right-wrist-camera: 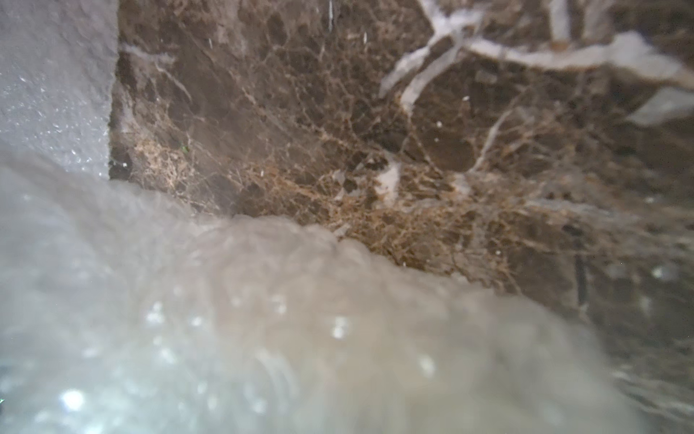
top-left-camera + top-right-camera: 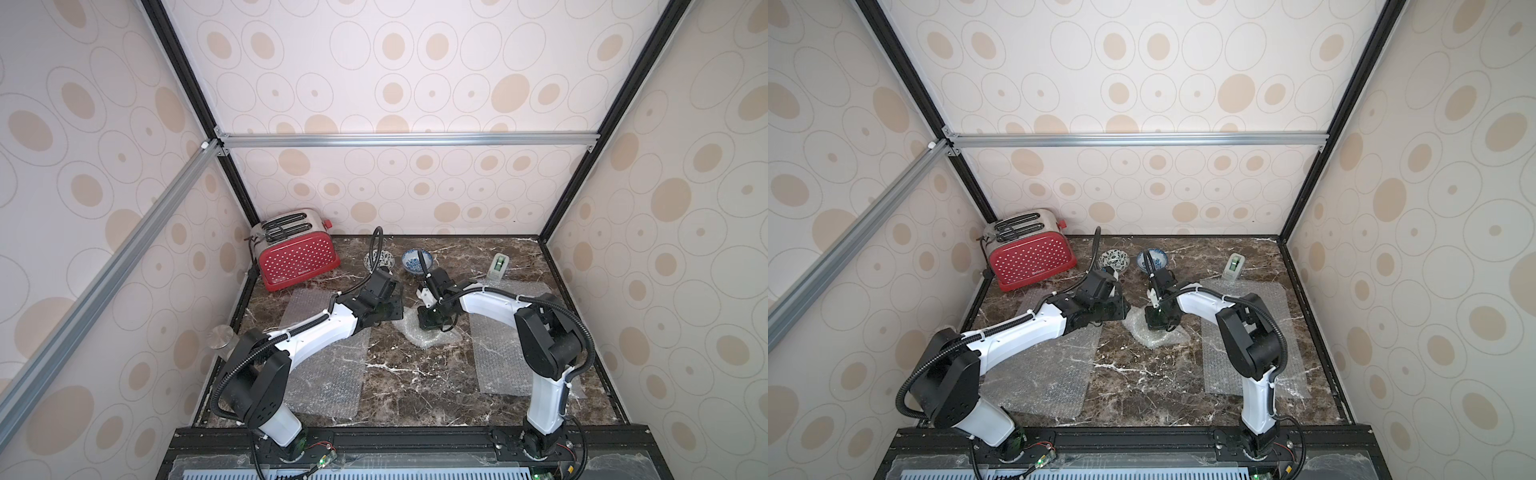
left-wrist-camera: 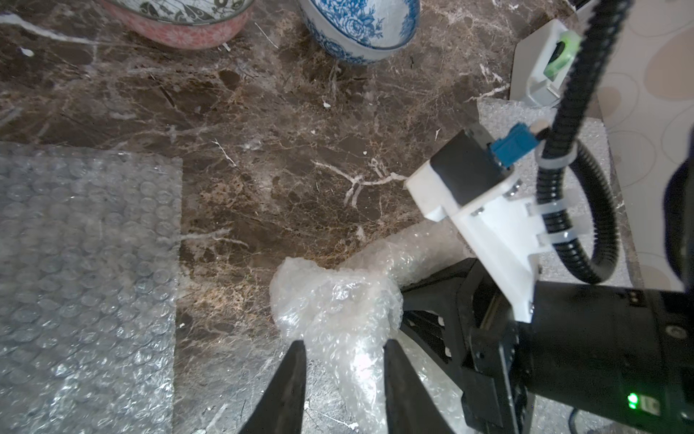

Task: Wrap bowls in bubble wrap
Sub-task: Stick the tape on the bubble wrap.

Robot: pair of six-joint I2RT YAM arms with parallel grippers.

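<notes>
A bunched-up bundle of bubble wrap point(image 2: 417, 338) point(image 3: 338, 300) lies mid-table; what it holds is hidden. My left gripper point(image 3: 344, 344) point(image 2: 400, 309) straddles one end of it, jaws apart, wrap loosely between the fingers. My right gripper point(image 2: 432, 323) points down into the bundle's other side, shut on the wrap; the lower half of its wrist view is filled by blurred bubble wrap point(image 1: 263, 338). The black-leaf bowl point(image 2: 379, 259) point(image 3: 176, 18) and the blue-patterned bowl point(image 2: 417, 261) point(image 3: 360, 30) stand unwrapped behind the grippers. Flat sheets of bubble wrap lie left point(image 2: 328, 374) and right point(image 2: 503, 365).
A red toaster point(image 2: 297, 259) stands at the back left corner. A white tape dispenser point(image 2: 498, 266) point(image 3: 544, 67) sits at the back right, by the right sheet's far edge. The enclosure's walls close in the marble table point(image 2: 415, 386) on three sides.
</notes>
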